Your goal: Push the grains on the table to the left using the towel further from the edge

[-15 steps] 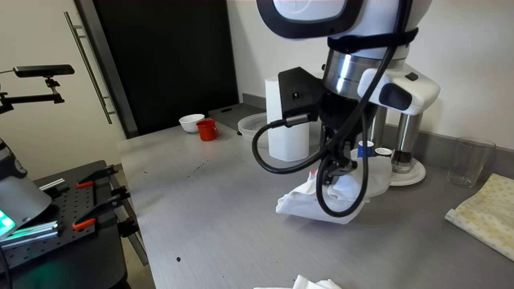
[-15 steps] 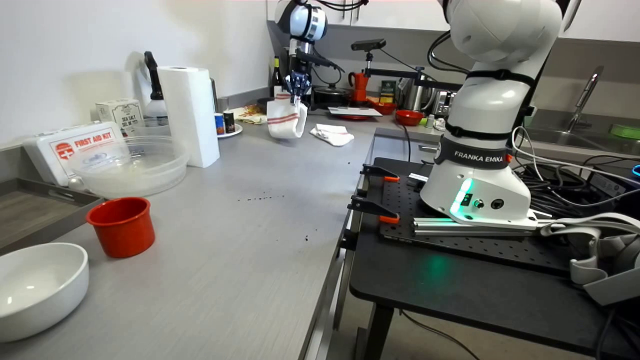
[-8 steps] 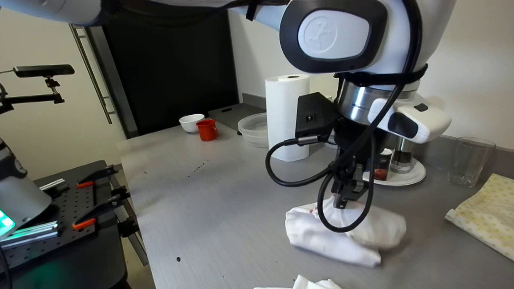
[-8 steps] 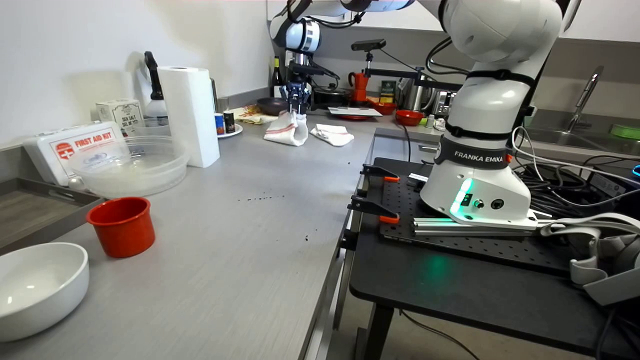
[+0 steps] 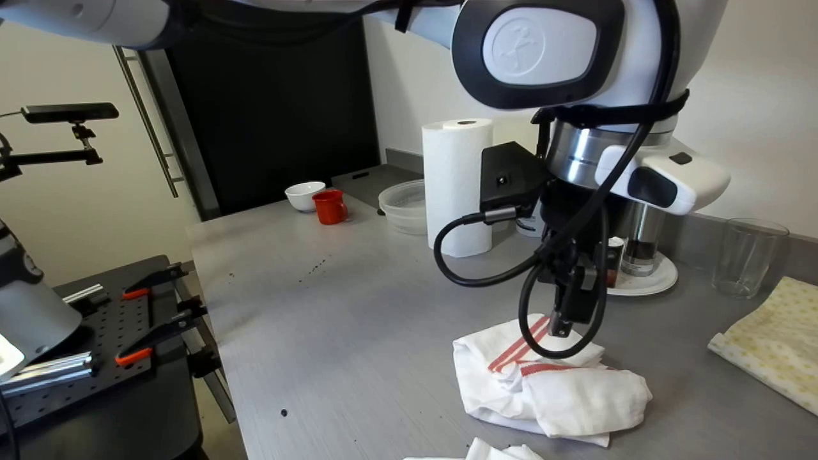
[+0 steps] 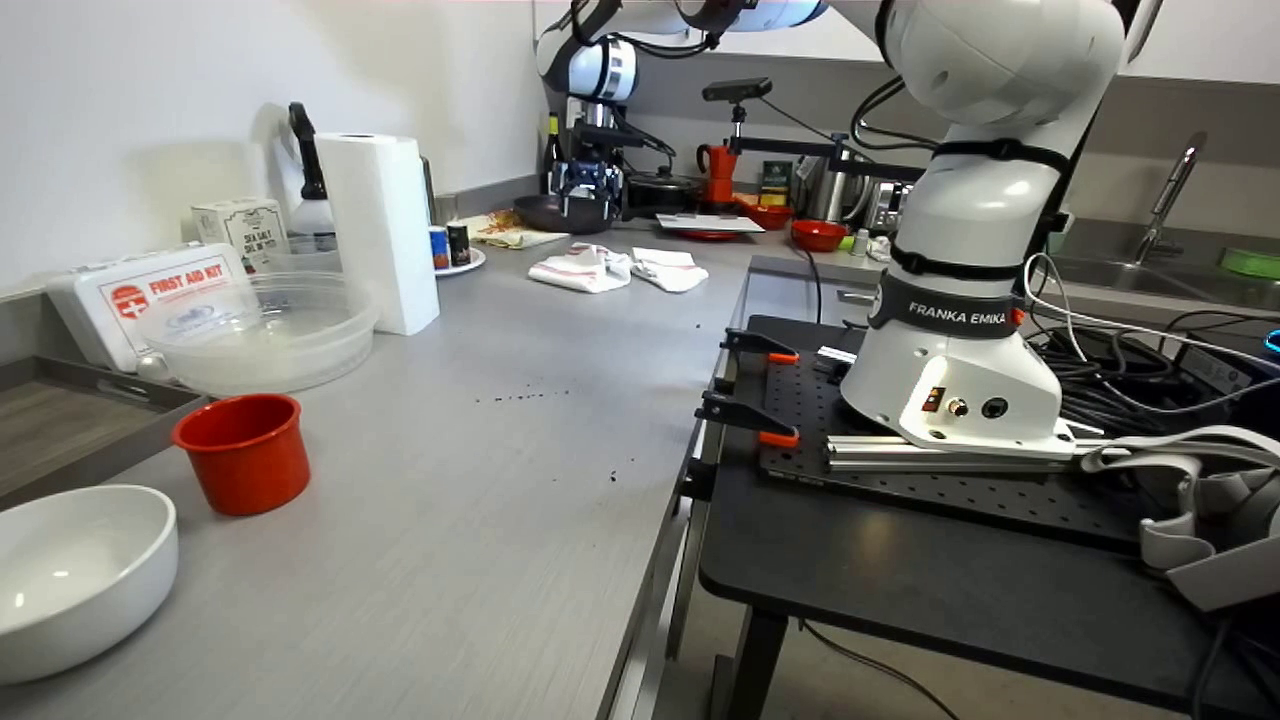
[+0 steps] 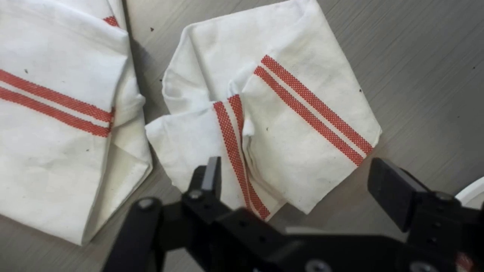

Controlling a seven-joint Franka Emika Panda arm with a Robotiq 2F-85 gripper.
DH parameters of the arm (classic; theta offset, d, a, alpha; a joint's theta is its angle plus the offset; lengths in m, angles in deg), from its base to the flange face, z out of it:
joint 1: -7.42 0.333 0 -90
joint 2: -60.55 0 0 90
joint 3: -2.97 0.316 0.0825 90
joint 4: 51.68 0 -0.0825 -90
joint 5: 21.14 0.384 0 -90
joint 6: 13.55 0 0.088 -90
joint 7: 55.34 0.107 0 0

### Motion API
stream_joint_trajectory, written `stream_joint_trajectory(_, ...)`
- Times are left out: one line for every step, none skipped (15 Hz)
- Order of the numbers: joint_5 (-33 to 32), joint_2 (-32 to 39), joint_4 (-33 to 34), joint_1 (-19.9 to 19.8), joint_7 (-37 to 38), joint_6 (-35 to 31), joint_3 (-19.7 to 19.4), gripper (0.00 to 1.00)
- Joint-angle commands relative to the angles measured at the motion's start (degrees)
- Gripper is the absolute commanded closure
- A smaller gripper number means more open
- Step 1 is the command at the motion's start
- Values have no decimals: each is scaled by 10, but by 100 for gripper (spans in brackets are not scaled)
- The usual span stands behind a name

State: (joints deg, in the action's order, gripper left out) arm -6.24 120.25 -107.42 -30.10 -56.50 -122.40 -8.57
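Observation:
A white towel with red stripes [image 5: 511, 396] lies crumpled on the grey table [image 5: 358, 332], further from the edge than a similar towel [image 6: 672, 272] beside it. Just above the first towel my gripper [image 7: 297, 166] is open, its fingers well apart and holding nothing. In the wrist view both show: the further towel [image 7: 302, 109] under the jaws, the nearer towel [image 7: 49, 158] at the left. Dark grains [image 6: 520, 397] form a thin line on the table, with a few more grains [image 6: 613, 477] closer to the edge. Small specks dot the cloth.
Beside the gripper, against the wall, stand a plate with jars [image 5: 658, 281], a paper towel roll [image 5: 457, 191] and a glass [image 5: 748, 262]. A yellow-patterned cloth [image 5: 779, 345] lies nearby. A red cup [image 6: 245, 455] and white bowl [image 6: 85, 580] sit at the table's far end from the towels.
The towel was hanging from the shut gripper; it came down onto the table. The jaws have since opened and let it go, and its folds have spread a little.

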Motion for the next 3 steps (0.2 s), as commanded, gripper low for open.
stream_joint_trajectory(0, 0, 1, 0, 0, 0, 0, 0)
stream_joint_trajectory(0, 0, 1, 0, 0, 0, 0, 0)
stream_joint_trajectory(0, 0, 1, 0, 0, 0, 0, 0)
